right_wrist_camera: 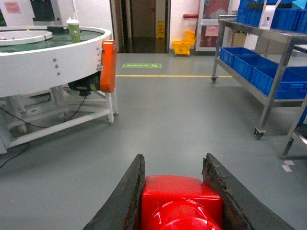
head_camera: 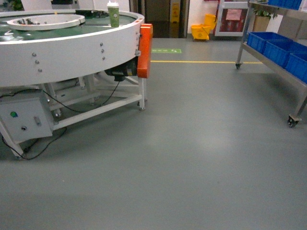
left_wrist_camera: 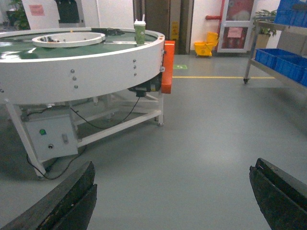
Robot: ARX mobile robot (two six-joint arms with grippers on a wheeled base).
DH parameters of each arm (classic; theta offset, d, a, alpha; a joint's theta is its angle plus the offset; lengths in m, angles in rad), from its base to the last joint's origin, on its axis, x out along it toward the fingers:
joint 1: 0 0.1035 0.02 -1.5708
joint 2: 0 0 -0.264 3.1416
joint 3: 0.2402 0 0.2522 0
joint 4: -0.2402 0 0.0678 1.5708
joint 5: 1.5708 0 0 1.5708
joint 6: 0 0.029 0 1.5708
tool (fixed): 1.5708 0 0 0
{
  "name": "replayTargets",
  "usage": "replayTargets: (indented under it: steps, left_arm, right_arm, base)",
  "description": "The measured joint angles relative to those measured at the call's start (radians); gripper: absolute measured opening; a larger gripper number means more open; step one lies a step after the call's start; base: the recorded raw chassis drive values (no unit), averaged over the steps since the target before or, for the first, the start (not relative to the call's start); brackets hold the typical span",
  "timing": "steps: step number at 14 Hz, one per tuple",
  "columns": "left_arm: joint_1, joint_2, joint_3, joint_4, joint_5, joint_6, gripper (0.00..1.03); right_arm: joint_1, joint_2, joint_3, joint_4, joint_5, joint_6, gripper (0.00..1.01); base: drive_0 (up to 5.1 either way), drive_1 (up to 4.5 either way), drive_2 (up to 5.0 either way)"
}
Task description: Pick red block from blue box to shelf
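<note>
Right wrist view: right gripper (right_wrist_camera: 180,191) clamps the glossy red block (right_wrist_camera: 181,203); left gripper (left_wrist_camera: 172,196) gapes empty; shelf (right_wrist_camera: 268,57) holds dark blue crates (right_wrist_camera: 249,60).

Shelf (head_camera: 268,60) beside round conveyor (head_camera: 67,48)

Black, worn, rough-edged gripper fingers (right_wrist_camera: 125,201) on both wrists.

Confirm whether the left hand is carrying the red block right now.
No. The left hand is open and empty; the red block sits clamped in the right hand.
</note>
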Motion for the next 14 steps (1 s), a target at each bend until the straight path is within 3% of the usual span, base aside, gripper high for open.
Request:
replayTargets:
  steps: [14]
  left_arm:
    - [0.000,0.000,0.000,-0.004,-0.001,0.000,0.98]
  right_arm:
    - [0.000,0.000,0.000,-0.004,0.000,0.000,0.29]
  base:
    - [0.1,4.34,-4.2]
